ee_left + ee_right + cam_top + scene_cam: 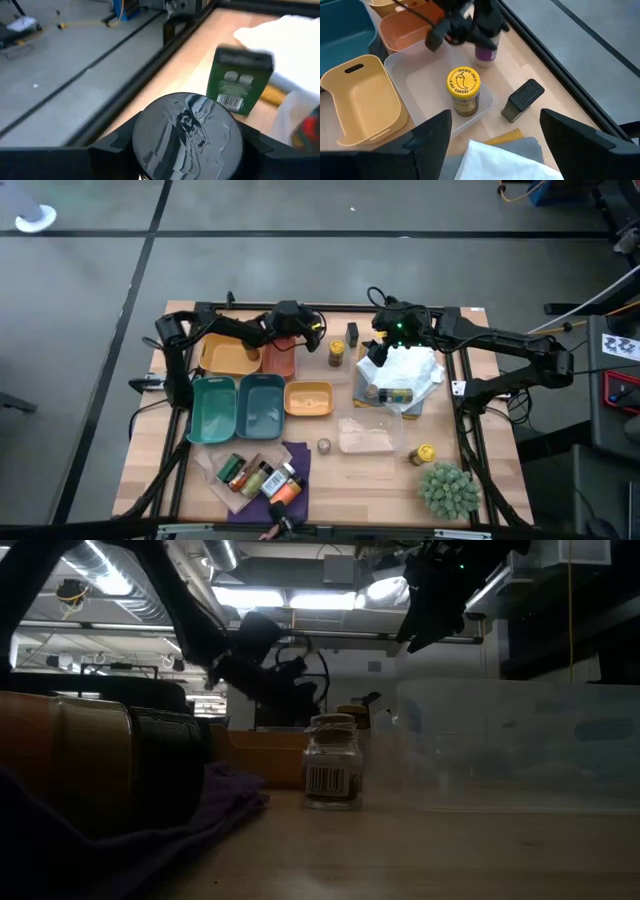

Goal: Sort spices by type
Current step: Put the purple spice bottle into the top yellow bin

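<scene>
My left gripper point(312, 337) is at the far side of the table, beside the orange tray, shut on a black-capped spice jar point(187, 132). Close to it stand a yellow-capped jar point(462, 89) in a clear shallow tray and a dark green spice box point(522, 100) on the wood. My right gripper point(502, 145) hangs open, high above the white cloth point(410, 368), touching nothing. A small jar point(332, 765) stands alone near the front, another yellow-capped jar point(425, 453) stands front right, and several spices point(255, 475) lie on a purple cloth. My left gripper comes in at a slant, closer to sideways than straight down, with one finger point(112, 152) on either side of the jar's upper end, just below the black cap point(187, 120). The jar point(485, 54) is tilted in the fingers; whether its base touches the wood I cannot tell.
Yellow point(228, 357), orange point(278, 360) and teal point(238, 408) trays fill the left half, with a small yellow tray point(308, 399) mid-table. A clear lidded box point(366, 438) and a spiky green plant point(447, 488) sit front right. A bottle point(392, 394) lies on the white cloth.
</scene>
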